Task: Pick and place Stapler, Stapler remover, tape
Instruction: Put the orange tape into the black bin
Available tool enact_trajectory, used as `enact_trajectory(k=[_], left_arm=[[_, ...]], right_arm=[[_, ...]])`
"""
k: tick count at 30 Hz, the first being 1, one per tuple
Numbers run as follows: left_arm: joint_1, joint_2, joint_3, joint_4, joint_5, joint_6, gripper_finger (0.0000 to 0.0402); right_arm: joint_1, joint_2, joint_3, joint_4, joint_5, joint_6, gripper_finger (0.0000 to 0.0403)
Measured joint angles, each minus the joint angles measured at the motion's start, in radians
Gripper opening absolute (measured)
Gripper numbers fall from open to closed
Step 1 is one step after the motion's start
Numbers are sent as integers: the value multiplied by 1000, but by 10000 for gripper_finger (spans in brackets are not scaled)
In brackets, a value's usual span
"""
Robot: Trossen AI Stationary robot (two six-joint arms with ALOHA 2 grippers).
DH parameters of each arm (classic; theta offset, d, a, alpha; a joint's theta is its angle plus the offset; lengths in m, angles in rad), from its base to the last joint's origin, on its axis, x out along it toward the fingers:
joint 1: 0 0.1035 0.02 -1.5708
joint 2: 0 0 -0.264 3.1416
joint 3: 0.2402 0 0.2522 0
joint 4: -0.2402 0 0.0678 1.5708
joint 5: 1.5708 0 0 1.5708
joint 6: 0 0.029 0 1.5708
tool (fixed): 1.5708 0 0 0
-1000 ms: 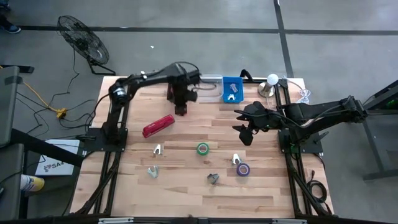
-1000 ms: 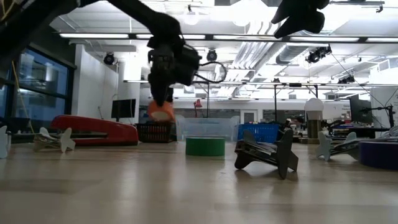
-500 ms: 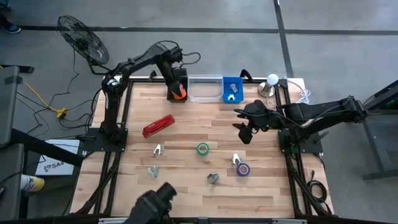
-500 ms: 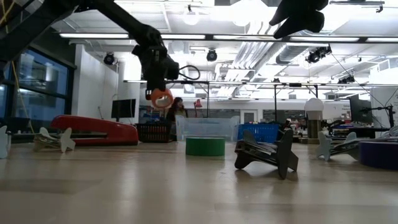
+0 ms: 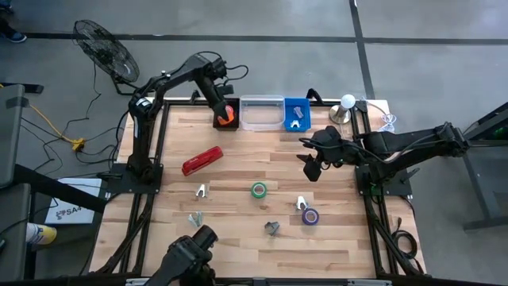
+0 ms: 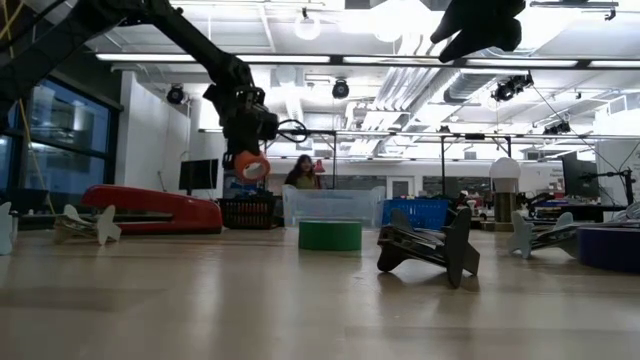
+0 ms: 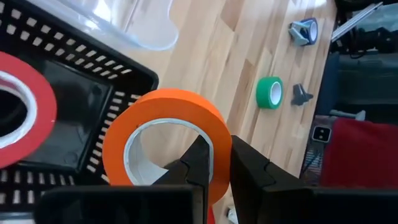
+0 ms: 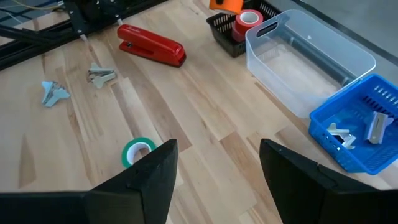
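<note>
My left gripper (image 5: 225,112) is shut on an orange tape roll (image 7: 168,143) that hangs over the black basket (image 5: 225,121) at the table's far edge. A red tape roll (image 7: 18,118) lies inside that basket. The red stapler (image 5: 202,160) lies flat on the table's left half. A green tape roll (image 5: 259,190) and a purple one (image 5: 309,216) lie flat nearer the front, with several small staple removers (image 5: 201,191) among them. My right gripper (image 5: 312,168) hangs open above the table's right half, holding nothing. My left gripper pinches the orange roll's wall (image 7: 217,146), one finger (image 7: 194,163) inside the roll's hole and the other (image 7: 249,171) outside. The fingers slant down toward the near edge. The roll hangs tilted, lifted clear above the black basket.
A clear bin (image 5: 262,113) and a blue bin (image 5: 296,114) holding small metal parts stand to the right of the basket. A white lamp (image 5: 346,103) sits at the far right corner. A dark object (image 5: 189,258) pokes in over the near edge. A person (image 6: 303,172) sits beyond the table.
My left gripper has swung toward the table's far left with the orange roll, from over the bare wood in front of the bins to over the black basket, turning as it went. The roll stays lifted clear in the shut fingers.
</note>
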Motion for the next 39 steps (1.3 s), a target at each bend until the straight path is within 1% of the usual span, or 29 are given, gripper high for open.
enact_trajectory(k=[4, 8, 13, 16, 22, 26, 31, 33, 37, 39], left_arm=[[0, 0, -35, 12, -11, -5, 31], [0, 0, -61, 76, -35, -56, 31], [0, 0, -61, 148, -23, -102, 31], [0, 9, -60, 149, -23, -106, 31], [0, 67, -60, 102, -24, -102, 31], [0, 87, -60, 119, -36, -115, 31], [0, 93, -60, 140, -92, -133, 31], [0, 93, -60, 157, -130, -139, 31], [0, 93, -60, 175, -270, -174, 31], [0, 93, -60, 181, -311, -188, 35]], right_arm=[[0, 0, 0, 2, 3, 3, 220], [0, 0, 0, 6, 11, 10, 220], [0, 0, 0, 7, 7, 12, 220], [1, 0, 0, 7, 5, 25, 220], [1, 0, 0, 7, -9, 29, 220], [1, 0, 0, 7, -9, 29, 220], [1, 0, 0, 7, -8, 44, 220], [1, 0, 0, 7, -7, 44, 220], [0, 0, 0, 7, 3, 51, 220], [0, 0, 0, 7, 16, 52, 220]])
